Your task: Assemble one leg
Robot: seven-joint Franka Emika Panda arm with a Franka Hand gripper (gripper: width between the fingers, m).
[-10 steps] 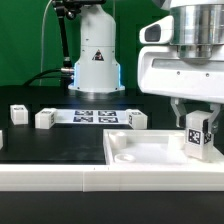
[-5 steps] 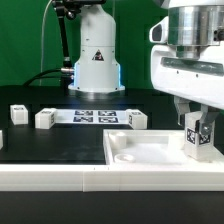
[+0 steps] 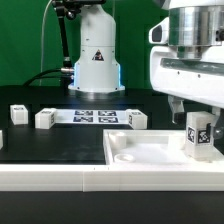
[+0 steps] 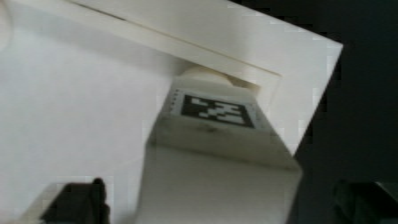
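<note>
A leg (image 3: pixel 198 137), a small white block with a black-and-white tag, stands upright in the near right corner of the large white tray-like panel (image 3: pixel 145 152). My gripper (image 3: pixel 197 117) hangs right over the leg, open, with a finger on either side of the leg's top. In the wrist view the leg (image 4: pixel 221 130) runs between my two dark fingertips (image 4: pixel 75 200), with a gap on each side, so the gripper (image 4: pixel 221 202) is not holding it.
Three more legs (image 3: pixel 17 114) (image 3: pixel 44 118) (image 3: pixel 138 119) lie on the black table behind the panel, and another shows at the exterior view's left edge (image 3: pixel 2 140). The marker board (image 3: pixel 95 116) lies between them. The robot base (image 3: pixel 97 58) stands behind.
The gripper stayed at the leg, and its fingers spread off the leg. The leg stays upright in the panel's corner.
</note>
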